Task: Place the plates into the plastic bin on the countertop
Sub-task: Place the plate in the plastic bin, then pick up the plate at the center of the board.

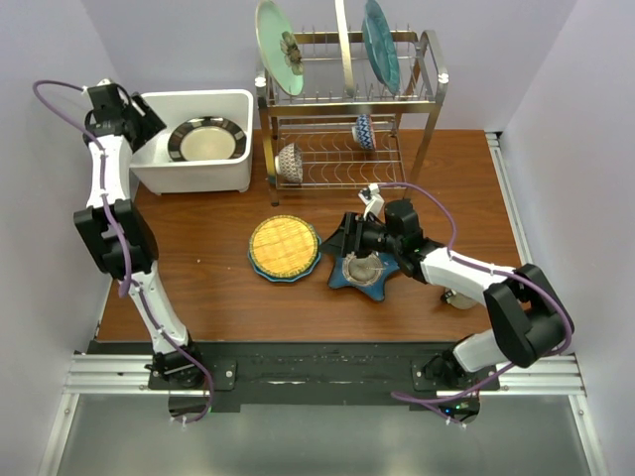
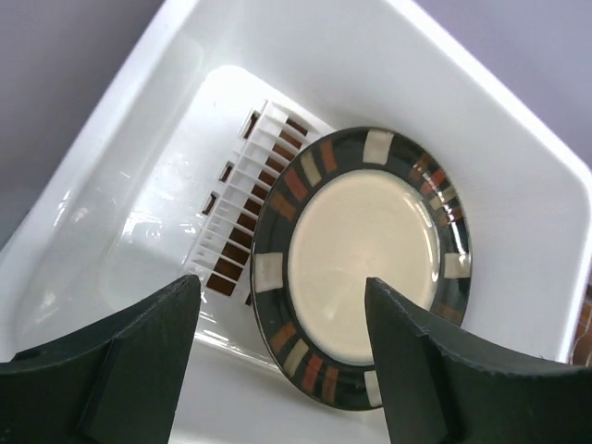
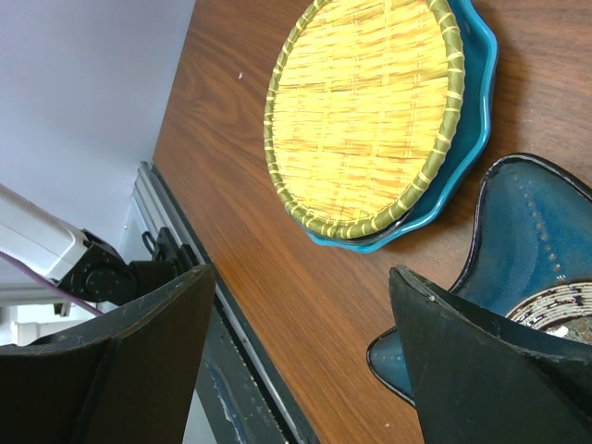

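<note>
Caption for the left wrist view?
Open left end effector over the white bin, striped-rim plate lying inside.

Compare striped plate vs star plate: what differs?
Shape: the striped plate is round; the star plate is star-shaped.
Colour: the striped plate has a black banded rim and cream centre; the star plate is dark blue.
Place: the striped plate lies in the bin; the star plate sits on the table.
Load: the striped plate is bare; the star plate carries a small patterned item.
Shared: both face up.
</note>
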Tool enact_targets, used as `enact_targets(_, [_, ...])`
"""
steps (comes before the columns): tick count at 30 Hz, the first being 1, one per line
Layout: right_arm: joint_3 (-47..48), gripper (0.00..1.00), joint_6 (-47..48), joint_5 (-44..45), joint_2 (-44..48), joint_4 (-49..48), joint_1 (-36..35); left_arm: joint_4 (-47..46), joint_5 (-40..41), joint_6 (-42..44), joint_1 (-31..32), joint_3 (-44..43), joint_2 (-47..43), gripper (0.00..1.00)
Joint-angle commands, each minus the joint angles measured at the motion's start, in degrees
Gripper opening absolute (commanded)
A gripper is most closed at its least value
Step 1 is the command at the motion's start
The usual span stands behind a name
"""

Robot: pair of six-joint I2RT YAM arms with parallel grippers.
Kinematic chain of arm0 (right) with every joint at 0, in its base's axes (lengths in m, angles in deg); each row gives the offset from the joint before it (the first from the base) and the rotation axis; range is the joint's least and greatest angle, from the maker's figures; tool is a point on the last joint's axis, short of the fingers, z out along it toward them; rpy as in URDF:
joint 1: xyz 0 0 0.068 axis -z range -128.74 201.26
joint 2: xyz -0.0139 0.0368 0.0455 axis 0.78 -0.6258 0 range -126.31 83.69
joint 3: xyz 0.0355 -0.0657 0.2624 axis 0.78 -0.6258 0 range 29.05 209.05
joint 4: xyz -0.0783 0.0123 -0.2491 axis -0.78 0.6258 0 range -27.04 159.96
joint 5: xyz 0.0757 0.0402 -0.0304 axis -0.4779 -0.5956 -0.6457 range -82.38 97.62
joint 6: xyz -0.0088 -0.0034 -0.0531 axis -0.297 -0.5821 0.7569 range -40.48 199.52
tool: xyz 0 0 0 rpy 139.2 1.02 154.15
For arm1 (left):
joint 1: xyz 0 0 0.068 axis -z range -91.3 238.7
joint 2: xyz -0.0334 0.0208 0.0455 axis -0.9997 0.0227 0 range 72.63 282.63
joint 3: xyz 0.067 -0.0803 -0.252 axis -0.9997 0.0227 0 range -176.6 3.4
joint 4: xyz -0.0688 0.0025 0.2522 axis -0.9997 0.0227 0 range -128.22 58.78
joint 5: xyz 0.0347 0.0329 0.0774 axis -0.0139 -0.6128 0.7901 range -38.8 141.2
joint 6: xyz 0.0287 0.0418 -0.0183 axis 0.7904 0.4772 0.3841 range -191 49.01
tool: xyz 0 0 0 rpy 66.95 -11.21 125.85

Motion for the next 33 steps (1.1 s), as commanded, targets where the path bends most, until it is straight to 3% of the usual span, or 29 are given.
enact_targets(1, [-0.26, 0.80, 0.21, 0.35, 1.90, -0.14, 0.18, -2.45, 0.53, 1.46, 0.36, 0.37, -8.21, 0.77])
enact_targets(15, [0.44, 0.80, -0.22, -0.44, 0.41, -0.84, 0.09, -7.03, -5.71, 3.48, 6.94, 14.51, -25.44, 0.78])
enact_targets(24, [1.85, 0.77, -0.75, 0.35, -1.96, 0.65, 0.00, -9.05, -10.19, 4.89, 8.44, 31.65, -38.96, 0.78])
enact_targets(33, [2.73, 0.71, -3.39, 1.05, -6.35, -1.89, -0.35, -12.30, -14.06, 3.75, 10.37, 51.06, -45.57, 0.78])
